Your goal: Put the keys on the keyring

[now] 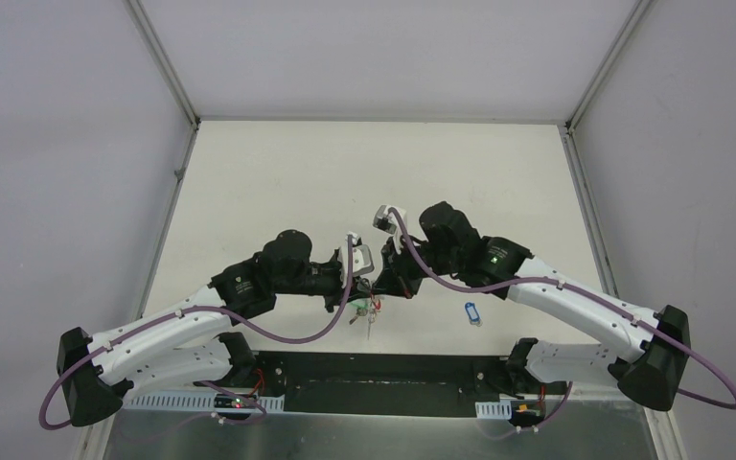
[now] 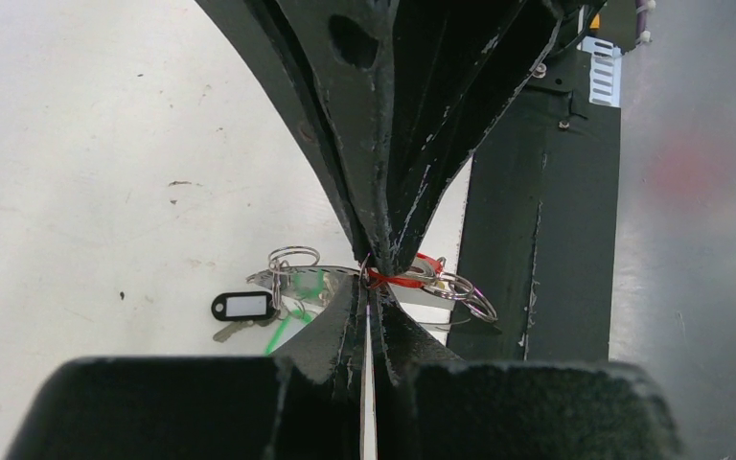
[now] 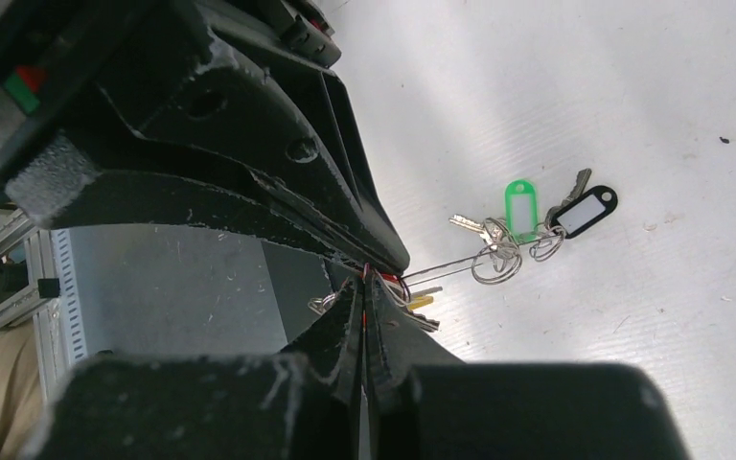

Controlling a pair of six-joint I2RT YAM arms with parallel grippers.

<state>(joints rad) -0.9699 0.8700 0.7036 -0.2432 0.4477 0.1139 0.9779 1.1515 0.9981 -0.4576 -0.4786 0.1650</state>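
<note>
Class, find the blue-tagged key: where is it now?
In the top view, the blue-tagged key lies alone on the table, right of the key bunch, beside the right arm.

Both arms are wearing smooth white shells on their long links, the left arm [image 1: 168, 331] showing at seven o'clock in the overhead view and the right arm [image 1: 585, 302] at four o'clock. Bulky black housings are capping the joints, and a green light [image 1: 492, 257] is glowing on one of the right arm's. A purple cable [image 1: 292, 337] is looping along each arm. Small dark screws are dotting the white shells. In the wrist views, the fingers [image 2: 331, 331] are showing matte black, rough-grained, with scuffed pale edges.
</note>
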